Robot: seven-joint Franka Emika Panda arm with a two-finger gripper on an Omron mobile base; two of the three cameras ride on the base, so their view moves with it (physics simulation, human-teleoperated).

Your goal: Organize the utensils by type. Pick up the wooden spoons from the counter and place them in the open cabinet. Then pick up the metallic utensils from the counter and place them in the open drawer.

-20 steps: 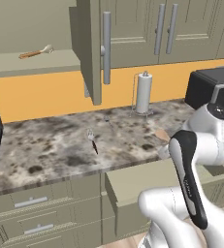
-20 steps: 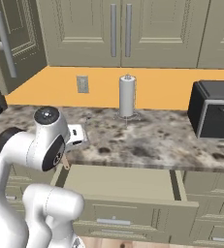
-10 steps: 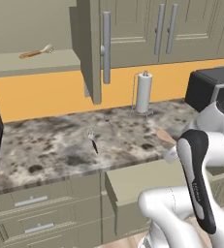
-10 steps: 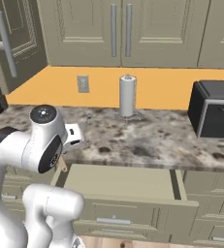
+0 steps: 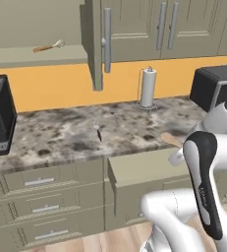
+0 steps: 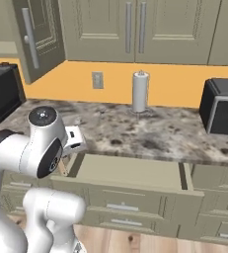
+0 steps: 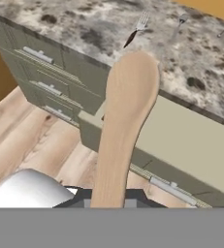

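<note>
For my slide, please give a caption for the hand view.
Gripper shut on a wooden spoon, above the open drawer.

Open drawer (image 6: 130, 170) projects from the counter (image 5: 66, 135) front, blocking low passage. Cabinet door (image 5: 96, 44) stands ajar above. Paper towel holder (image 5: 147, 88) occupies rear counter; fork (image 5: 98, 131) lies mid-counter.

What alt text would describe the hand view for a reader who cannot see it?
A pale wooden spoon, held in the shut tool, reaches over the open drawer. On the mottled counter beyond lie a fork and a grey metal spoon.
</note>
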